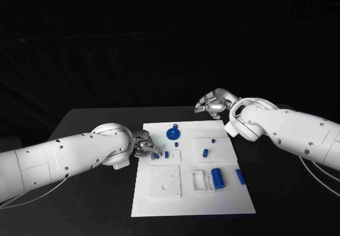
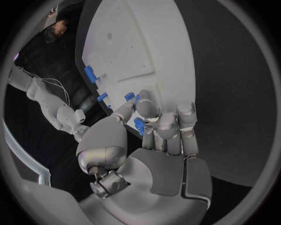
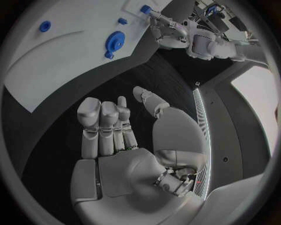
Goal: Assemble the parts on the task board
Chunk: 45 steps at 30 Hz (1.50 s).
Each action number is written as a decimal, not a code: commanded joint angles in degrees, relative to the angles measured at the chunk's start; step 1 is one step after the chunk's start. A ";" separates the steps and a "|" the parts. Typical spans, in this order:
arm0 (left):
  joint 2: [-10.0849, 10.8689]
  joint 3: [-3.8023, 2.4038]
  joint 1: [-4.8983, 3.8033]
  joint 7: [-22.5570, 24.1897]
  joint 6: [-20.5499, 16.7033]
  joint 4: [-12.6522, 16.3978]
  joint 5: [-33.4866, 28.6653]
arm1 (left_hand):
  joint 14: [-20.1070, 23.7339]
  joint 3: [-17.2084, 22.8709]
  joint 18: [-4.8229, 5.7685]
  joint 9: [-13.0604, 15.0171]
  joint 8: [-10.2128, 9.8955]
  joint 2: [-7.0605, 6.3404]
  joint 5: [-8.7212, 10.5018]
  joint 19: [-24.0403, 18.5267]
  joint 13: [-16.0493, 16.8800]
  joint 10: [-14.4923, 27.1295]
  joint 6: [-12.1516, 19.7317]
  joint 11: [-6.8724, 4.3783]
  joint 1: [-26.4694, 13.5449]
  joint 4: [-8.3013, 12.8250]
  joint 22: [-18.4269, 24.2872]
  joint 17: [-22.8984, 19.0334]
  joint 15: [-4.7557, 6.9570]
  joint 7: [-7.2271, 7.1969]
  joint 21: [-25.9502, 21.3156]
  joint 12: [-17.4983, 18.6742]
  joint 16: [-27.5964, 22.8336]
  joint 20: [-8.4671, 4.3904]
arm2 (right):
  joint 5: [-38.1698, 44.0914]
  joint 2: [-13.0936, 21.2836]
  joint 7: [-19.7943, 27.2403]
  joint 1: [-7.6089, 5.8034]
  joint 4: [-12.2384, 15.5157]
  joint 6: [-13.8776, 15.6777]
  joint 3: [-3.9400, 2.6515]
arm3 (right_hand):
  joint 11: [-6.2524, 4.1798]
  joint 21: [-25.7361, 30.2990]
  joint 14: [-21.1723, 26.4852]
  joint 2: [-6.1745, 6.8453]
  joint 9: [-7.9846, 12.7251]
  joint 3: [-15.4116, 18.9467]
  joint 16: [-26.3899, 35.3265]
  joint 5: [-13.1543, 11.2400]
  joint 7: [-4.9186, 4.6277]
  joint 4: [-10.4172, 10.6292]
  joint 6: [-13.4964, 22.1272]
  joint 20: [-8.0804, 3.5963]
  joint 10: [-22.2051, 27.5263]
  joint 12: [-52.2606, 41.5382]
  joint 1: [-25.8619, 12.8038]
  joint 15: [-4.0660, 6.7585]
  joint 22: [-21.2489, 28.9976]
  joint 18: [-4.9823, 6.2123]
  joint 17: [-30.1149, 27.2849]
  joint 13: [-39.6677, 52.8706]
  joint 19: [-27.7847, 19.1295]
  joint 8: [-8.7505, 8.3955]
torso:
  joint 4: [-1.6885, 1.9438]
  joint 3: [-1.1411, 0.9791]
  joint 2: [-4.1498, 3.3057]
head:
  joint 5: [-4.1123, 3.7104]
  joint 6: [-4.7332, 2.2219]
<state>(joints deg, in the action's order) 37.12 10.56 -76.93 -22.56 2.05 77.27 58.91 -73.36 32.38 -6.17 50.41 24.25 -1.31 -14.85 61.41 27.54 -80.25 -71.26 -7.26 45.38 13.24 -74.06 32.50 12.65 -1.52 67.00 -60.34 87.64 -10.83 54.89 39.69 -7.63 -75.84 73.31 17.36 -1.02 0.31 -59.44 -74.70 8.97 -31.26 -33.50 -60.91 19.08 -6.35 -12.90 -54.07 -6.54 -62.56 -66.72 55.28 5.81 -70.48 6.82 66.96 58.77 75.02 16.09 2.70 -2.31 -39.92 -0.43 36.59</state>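
The left robot hand (image 1: 145, 146) pinched a small blue part (image 2: 138, 125) at the left edge of the white task board (image 1: 234, 196), likely ready to fit it in. The right robot hand (image 1: 214, 104) waited off the board's far corner over the tabletop (image 1: 92, 123), fingers apart, holding nothing.

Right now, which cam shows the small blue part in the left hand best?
Left wrist view: the blue part sits close up between the left hand's fingers, at the task board edge. Head view shows it small, half hidden. Right wrist view shows it tiny and distant.
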 commanded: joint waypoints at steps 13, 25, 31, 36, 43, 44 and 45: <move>-0.09 0.01 -0.01 1.94 -2.28 0.23 2.87 | -0.13 1.88 -1.05 0.11 -0.08 2.83 -0.57 -0.32 -0.15 -0.07 0.01 -0.03 3.37 2.03 0.14 -0.08 0.41 0.20 0.04 0.29 -0.31 -4.70 | -0.25 -0.05 0.62 0.01 0.07 -0.65 -0.04 | -0.03 0.31 -0.10 -0.13 -0.08 0.33 0.20 0.40 -0.40 0.02 -0.06 0.28 0.37 0.23 -0.62 0.12 -0.04 8.18 0.01 -0.07 0.06 -0.41 | -0.02 -0.01 -0.02 | -0.03 0.01; -0.19 0.15 0.04 2.10 -1.83 0.11 2.68 | -0.14 1.86 -1.04 0.12 -0.08 2.82 -0.68 -0.31 -0.17 -0.09 -0.01 -0.03 3.43 2.00 0.15 -0.09 0.41 0.19 0.04 0.28 -0.30 -4.70 | -0.25 -0.04 0.62 0.02 0.05 -0.74 -0.04 | -0.02 0.31 -0.10 -0.13 -0.10 0.35 0.21 0.41 -0.40 0.03 -0.06 0.28 0.37 0.23 -0.65 0.12 -0.04 8.18 0.02 -0.08 0.06 -0.41 | -0.05 0.02 -0.01 | -0.12 0.09; -0.15 0.18 0.04 2.05 -1.15 0.16 2.67 | -0.15 1.86 -1.04 0.12 -0.09 2.82 -0.70 -0.31 -0.18 -0.10 -0.01 -0.04 3.47 2.01 0.16 -0.09 0.42 0.19 0.04 0.28 -0.30 -4.70 | -0.25 -0.02 0.62 0.02 0.04 -0.76 -0.04 | -0.03 0.31 -0.11 -0.14 -0.10 0.36 0.21 0.41 -0.40 0.03 -0.07 0.28 0.37 0.22 -0.65 0.12 -0.05 8.18 0.02 -0.08 0.07 -0.42 | 0.00 0.00 -0.01 | -0.13 0.12; -0.05 0.23 0.05 1.99 -0.99 0.19 2.71 | -0.15 1.85 -1.04 0.13 -0.09 2.82 -0.71 -0.31 -0.19 -0.10 -0.01 -0.04 3.50 2.02 0.16 -0.09 0.42 0.19 0.04 0.28 -0.29 -4.70 | -0.26 0.00 0.61 0.04 0.01 -0.78 -0.04 | -0.03 0.31 -0.11 -0.14 -0.11 0.37 0.21 0.41 -0.40 0.03 -0.07 0.28 0.37 0.22 -0.66 0.12 -0.05 8.18 0.02 -0.08 0.07 -0.42 | 0.02 0.01 -0.01 | -0.13 0.19; -0.30 0.27 0.25 2.01 -1.17 -0.11 2.78 | -0.15 1.85 -1.04 0.13 -0.10 2.82 -0.73 -0.31 -0.20 -0.10 -0.01 -0.04 3.55 2.03 0.17 -0.09 0.42 0.19 0.04 0.28 -0.29 -4.70 | -0.27 -0.16 0.65 0.09 -0.02 -0.82 -0.04 | -0.03 0.32 -0.11 -0.15 -0.12 0.38 0.21 0.42 -0.40 0.05 -0.07 0.28 0.37 0.21 -0.68 0.12 -0.05 8.18 0.02 -0.08 0.07 -0.42 | 0.01 0.01 -0.04 | -0.02 -0.03; -0.31 0.28 0.26 2.02 -1.16 -0.12 2.78 | -0.15 1.85 -1.04 0.13 -0.10 2.83 -0.74 -0.31 -0.20 -0.10 -0.01 -0.04 3.56 2.04 0.17 -0.09 0.42 0.19 0.04 0.28 -0.29 -4.70 | -0.27 -0.16 0.65 0.09 -0.02 -0.84 -0.04 | -0.03 0.32 -0.11 -0.16 -0.12 0.38 0.21 0.42 -0.40 0.05 -0.07 0.28 0.37 0.21 -0.68 0.12 -0.05 8.18 0.02 -0.08 0.07 -0.42 | 0.02 0.01 -0.03 | 0.06 0.01; -0.31 0.29 0.27 1.99 -1.12 -0.11 2.78 | -0.15 1.85 -1.04 0.13 -0.10 2.83 -0.74 -0.31 -0.20 -0.11 -0.01 -0.04 3.56 2.04 0.17 -0.09 0.42 0.19 0.04 0.28 -0.29 -4.70 | -0.27 -0.16 0.65 0.10 -0.02 -0.85 -0.04 | -0.03 0.32 -0.11 -0.16 -0.12 0.38 0.21 0.43 -0.40 0.05 -0.07 0.28 0.37 0.21 -0.69 0.12 -0.06 8.18 0.03 -0.08 0.08 -0.42 | 0.02 0.02 -0.03 | 0.09 0.04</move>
<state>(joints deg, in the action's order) 36.93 10.86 -76.69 -21.18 0.50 77.15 61.39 -73.36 32.30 -6.56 50.44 24.25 -1.17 -15.24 61.41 27.39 -80.46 -71.11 -7.07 45.50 13.32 -73.96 32.47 12.64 -1.67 67.00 -60.34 87.64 -10.81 54.71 39.57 -7.55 -75.78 73.28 17.18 -1.03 0.31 -59.44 -74.70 8.74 -31.34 -33.50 -60.91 19.31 -6.47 -12.91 -54.15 -6.53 -62.56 -66.71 55.05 5.81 -70.48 6.82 66.96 58.74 75.02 15.91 2.71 -2.29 -39.93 -0.43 36.62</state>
